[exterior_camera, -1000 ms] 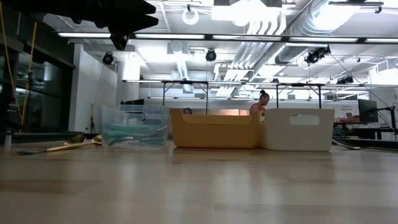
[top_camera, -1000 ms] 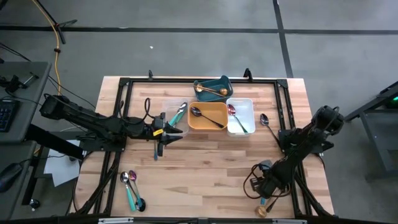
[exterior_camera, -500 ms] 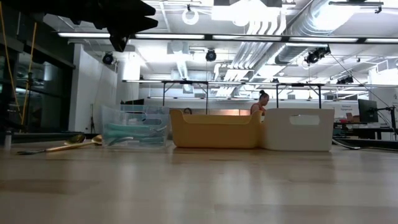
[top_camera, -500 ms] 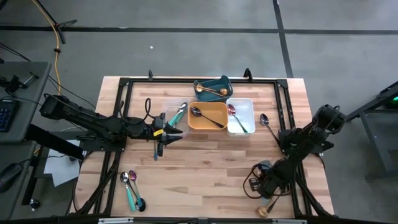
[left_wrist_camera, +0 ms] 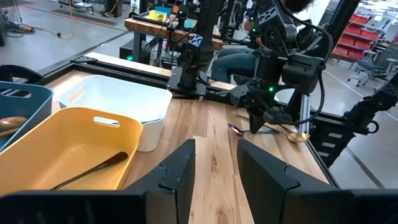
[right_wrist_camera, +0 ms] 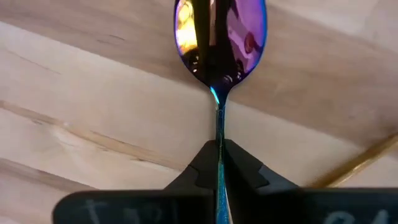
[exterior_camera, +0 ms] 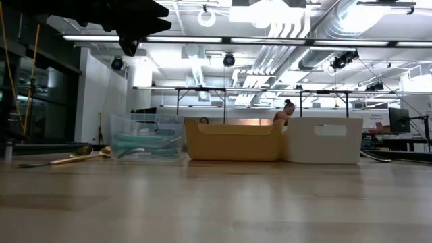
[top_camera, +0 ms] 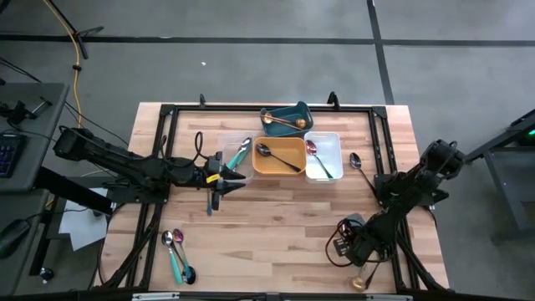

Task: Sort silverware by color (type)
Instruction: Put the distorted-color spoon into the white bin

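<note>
**Two arms out, right one pinching a spoon**

From above, the right gripper (top_camera: 361,251) sits low at the near right table corner, beside a gold spoon (top_camera: 359,282). Its wrist view shows both fingers clamped on the slim iridescent pink-purple spoon (right_wrist_camera: 219,43) above the wood. The left gripper (left_wrist_camera: 214,171) hovers part-open, empty, near the yellow plastic tray (left_wrist_camera: 74,155).

floor (top_camera: 251,50): grey concrete | ceiling: white ducts (exterior_camera: 324,27), strip lights | tables (exterior_camera: 202,94) behind

Iridescent spoon (right_wrist_camera: 219,43) clamped by its thin handle in the right gripper (right_wrist_camera: 219,163), bowl pointing out ahead of the fingertips, over the wood. Gold spoon (top_camera: 361,282) just beside that gripper. Black spoon (top_camera: 357,166) well beyond it.
</note>
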Tool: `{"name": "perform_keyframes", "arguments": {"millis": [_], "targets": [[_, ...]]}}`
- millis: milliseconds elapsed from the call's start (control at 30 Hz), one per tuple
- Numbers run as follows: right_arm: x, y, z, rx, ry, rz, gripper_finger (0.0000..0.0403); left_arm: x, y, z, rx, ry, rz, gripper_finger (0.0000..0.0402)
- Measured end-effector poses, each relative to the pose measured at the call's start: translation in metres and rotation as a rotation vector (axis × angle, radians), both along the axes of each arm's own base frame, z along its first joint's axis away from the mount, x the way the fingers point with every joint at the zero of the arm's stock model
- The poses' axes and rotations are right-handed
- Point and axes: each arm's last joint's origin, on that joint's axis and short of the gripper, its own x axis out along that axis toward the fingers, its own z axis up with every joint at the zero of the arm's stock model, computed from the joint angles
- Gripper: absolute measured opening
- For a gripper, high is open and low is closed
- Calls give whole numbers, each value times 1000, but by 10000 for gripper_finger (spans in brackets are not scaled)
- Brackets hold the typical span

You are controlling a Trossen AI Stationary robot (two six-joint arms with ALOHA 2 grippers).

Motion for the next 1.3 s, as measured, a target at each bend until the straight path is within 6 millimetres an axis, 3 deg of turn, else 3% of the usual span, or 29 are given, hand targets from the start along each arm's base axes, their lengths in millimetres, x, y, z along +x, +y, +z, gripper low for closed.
{"name": "perform_keyframes", "arguments": {"millis": [267, 433, 733, 1000, 1300], "targets": [[-1, -15, 12, -156, -144, 3, 2, 0, 0, 0, 0, 0, 1, 113], [9, -19, 18, -190, -245, 53, 1, 0, 0, 0, 0, -1, 0, 113], [35, -20, 26, -277, -498, 150, 1, 0, 0, 0, 0, 0, 1, 113], [62, -23, 42, -484, -771, 227, 0, 0, 0, 0, 1, 0, 1, 113], [101, -47, 68, -667, -923, 530, 0, 0, 0, 4, 72, -38, -9, 113]]}}
